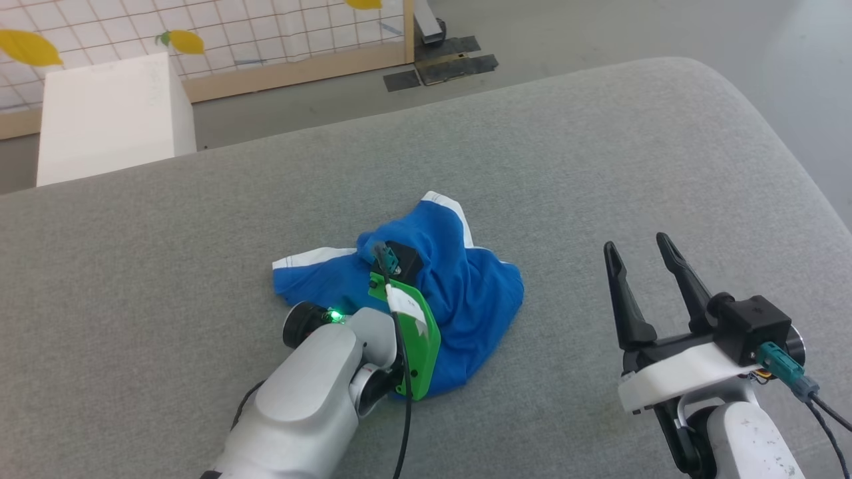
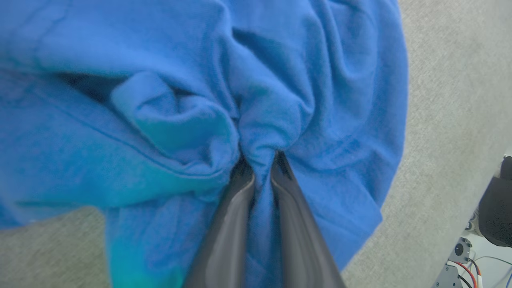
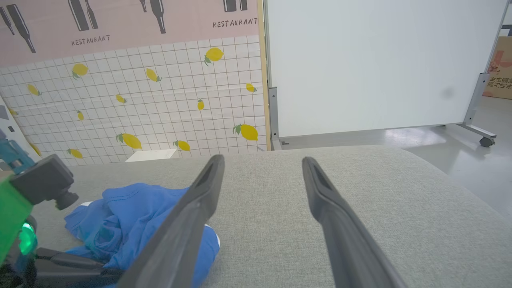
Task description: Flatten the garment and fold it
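The garment [image 1: 466,293] lies crumpled in a bright blue heap with white trim in the middle of the grey cushioned surface [image 1: 599,166]. My left arm reaches down into the heap, its fingers hidden in the head view by the wrist and green mount. In the left wrist view my left gripper [image 2: 260,160] is shut on a pinched fold of the blue fabric [image 2: 180,120]. My right gripper [image 1: 639,249] hovers open to the right of the heap, nothing between its fingers [image 3: 208,188]. The garment [image 3: 128,212] shows at lower left in the right wrist view.
A white box [image 1: 110,113] stands beyond the far left edge of the surface, before a tiled lemon-print panel [image 3: 160,100]. A white partition on wheels [image 3: 380,64] stands behind the far edge. The surface's right side curves off to grey floor [image 1: 812,100].
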Tool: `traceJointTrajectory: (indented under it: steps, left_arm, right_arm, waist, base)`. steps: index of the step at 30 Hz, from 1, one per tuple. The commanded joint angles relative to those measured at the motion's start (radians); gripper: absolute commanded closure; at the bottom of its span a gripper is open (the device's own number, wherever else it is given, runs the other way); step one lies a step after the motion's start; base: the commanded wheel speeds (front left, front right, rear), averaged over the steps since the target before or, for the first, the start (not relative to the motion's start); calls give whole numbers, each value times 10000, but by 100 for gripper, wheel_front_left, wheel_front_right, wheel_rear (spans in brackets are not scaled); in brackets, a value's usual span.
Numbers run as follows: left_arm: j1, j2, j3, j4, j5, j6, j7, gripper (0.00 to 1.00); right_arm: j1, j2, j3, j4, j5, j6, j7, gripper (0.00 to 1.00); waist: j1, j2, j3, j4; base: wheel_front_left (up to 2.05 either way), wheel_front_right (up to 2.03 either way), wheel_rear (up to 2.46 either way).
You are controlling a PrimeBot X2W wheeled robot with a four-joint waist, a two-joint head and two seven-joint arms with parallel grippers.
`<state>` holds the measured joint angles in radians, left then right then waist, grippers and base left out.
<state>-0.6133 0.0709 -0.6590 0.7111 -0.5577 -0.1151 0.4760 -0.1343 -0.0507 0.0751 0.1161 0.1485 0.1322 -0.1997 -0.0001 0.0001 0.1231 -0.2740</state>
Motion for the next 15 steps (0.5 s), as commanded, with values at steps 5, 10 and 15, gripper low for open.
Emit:
traceJointTrajectory:
  steps: [5, 10, 15]
  left_arm:
    - [214, 88, 122, -402, -97, 126, -665, 0]
    - [310, 267, 916, -1443, -40, 514, -3172, 0]
    - [842, 737, 1891, -2553, 129, 961, -6060, 0]
  right_arm:
    - [160, 5, 37, 5, 8, -15, -9, 0]
    - [241, 5, 12, -11, -55, -15, 18, 0]
    - [315, 5, 41, -129, -156, -15, 122, 0]
  waist:
    - [1, -1, 2, 234]
    - [1, -1, -244, 741]
    - [1, -1, -490, 1244]
  base:
    - [0, 0, 0]
    - [0, 0, 0]
    - [0, 0, 0]
